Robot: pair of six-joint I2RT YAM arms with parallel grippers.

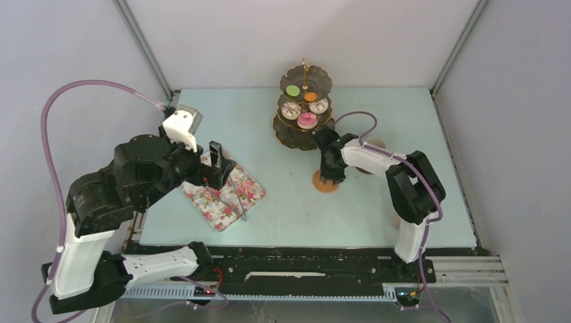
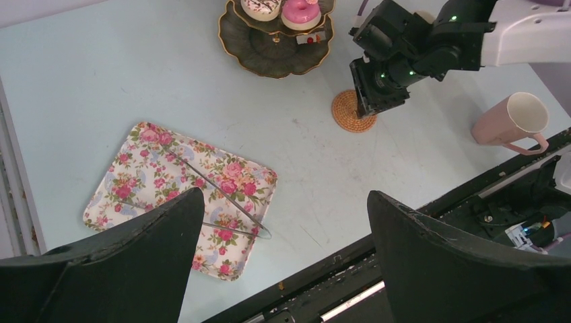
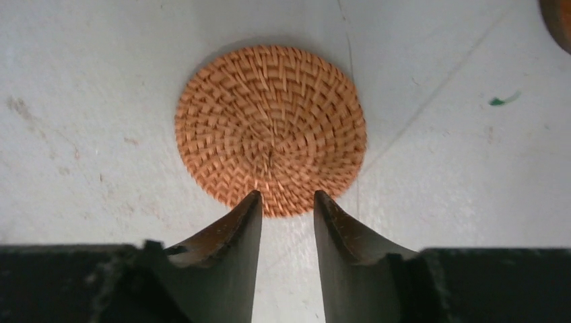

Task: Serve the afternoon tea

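**Top view:** My right gripper (image 1: 330, 176) points down at the coaster (image 1: 326, 183). The coaster lies flat on the desk (image 1: 283, 215), approx mid-way btw the near & far edges and a bit right of ctr. Just beyond it, at the middle of the far edge, is the tiered stand (image 1: 291, 136). It carries a green cake (image 1: 292, 90), an orange piece (image 1: 310, 97), white doughnuts (image 1: 291, 110) and a pink doughnut (image 1: 307, 120). A cup (image 1: 375, 142) peeks out behind my right arm, on the right-edge side of the coaster. My left gripper (image 1: 217, 163) hangs over the floral-print cloth (image 1: 225, 195) nr the left edge. The tongs (image 1: 237, 200) lie on that cloth.

**Left wrist view:** My left gripper is spread wide w/ nothing btw its fingers. The cloth & tongs sit below it, toward the left finger. The coaster is well apart from this gripper, across the desk, w/ my right gripper's tips at its edge. The cup shows pink outside & cream inside. It stands on bare desk, apart from the coaster and toward the right edge. The stand's lowest tier is beside the coaster on the far side.

**Right wrist view:** The round woven coaster fills the ctr. My right gripper's fingers (image 3: 236, 242) come up from the bottom, and their tips meet the coaster's nearest rim. The jaws are nearly together w/ a slim gap, and only the rim & bare desk show through it, so nothing is gripped. Can't tell if the tips touch the coaster or hover just above.
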